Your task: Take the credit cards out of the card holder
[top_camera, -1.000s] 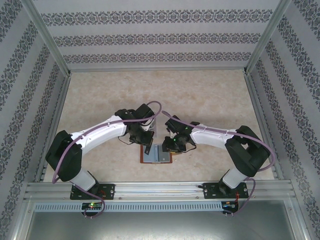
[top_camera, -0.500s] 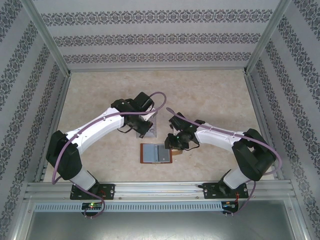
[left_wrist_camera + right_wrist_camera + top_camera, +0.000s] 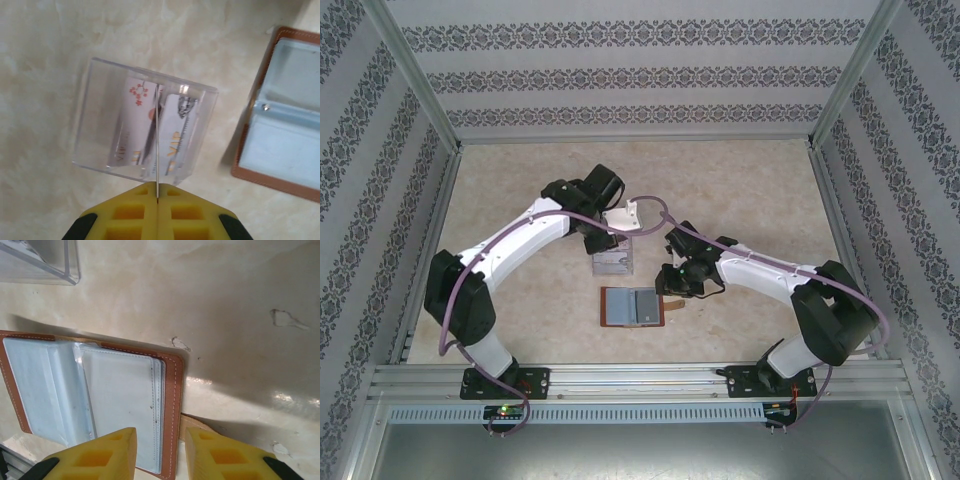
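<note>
Nearest the bases, the card holder [image 3: 633, 308] lies open on the table [image 3: 750, 190], and no card can be made out in its grey-blue pockets. The right pincer [image 3: 159, 440] is held narrowly parted over its edge, beside the strap tab [image 3: 196, 423], with nothing gripped. Were it lowered carelessly, the holder could be nudged or folded shut. Farther out, a card [image 3: 157, 145] is pinched edge-on in the closed left pincer [image 3: 157, 192] above the clear tray [image 3: 97, 110], where other cards [image 3: 131, 127] are lying. If it is released off-centre or tilted, the tray wall might be struck and the card tipped onto the table — or the light tray shoved aside. The thin card is made out from the left wrist and the tab from the right wrist — from overhead the card is not shown clearly, but the spacing of both arms is
</note>
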